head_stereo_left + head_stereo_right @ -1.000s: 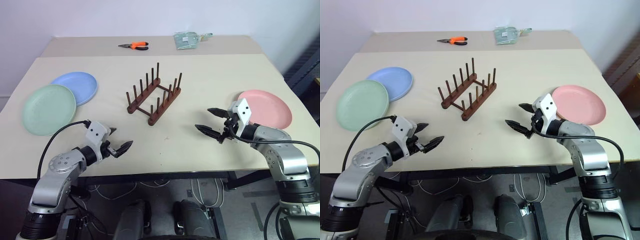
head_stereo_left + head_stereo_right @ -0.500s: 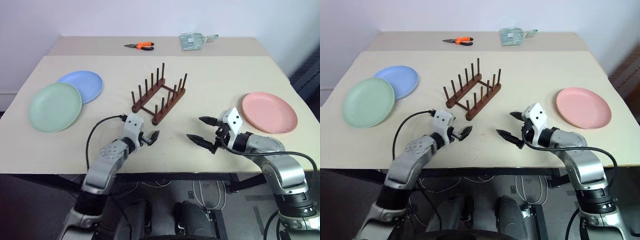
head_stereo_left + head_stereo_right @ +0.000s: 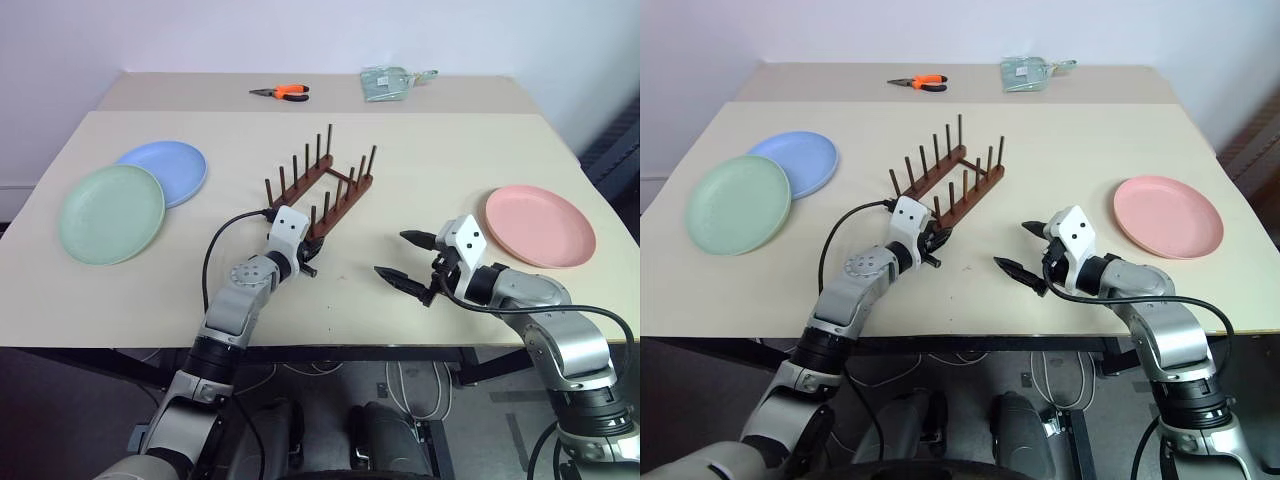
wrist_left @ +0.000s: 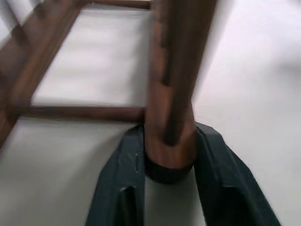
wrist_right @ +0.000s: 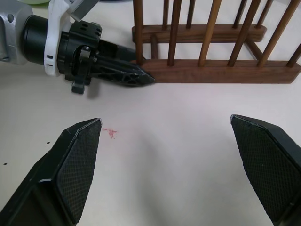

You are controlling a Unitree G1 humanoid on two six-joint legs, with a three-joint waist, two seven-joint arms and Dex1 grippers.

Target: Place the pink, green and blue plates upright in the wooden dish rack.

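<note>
The wooden dish rack (image 3: 322,192) stands mid-table with its pegs upright. My left gripper (image 3: 312,258) is shut on the near end of one of the rack's base rails; the left wrist view shows both black fingers (image 4: 120,188) clamping the wood (image 4: 169,94). To the right of the rack my right gripper (image 3: 392,254) hovers open and holds nothing; its view takes in the rack (image 5: 211,73) and the left gripper (image 5: 138,76). The pink plate (image 3: 540,225) lies flat at the right. At the far left, also flat, are the green plate (image 3: 110,213) and the blue plate (image 3: 172,167), green overlapping blue.
Orange-handled pliers (image 3: 280,92) and a greenish packet (image 3: 385,82) lie on the table (image 3: 420,140) at its far side. Its front edge runs just below both grippers.
My left arm has swung right and forward from the table's front left to the rack, and its gripper has closed on the rail end. The right gripper has shifted a little to the left, open.
</note>
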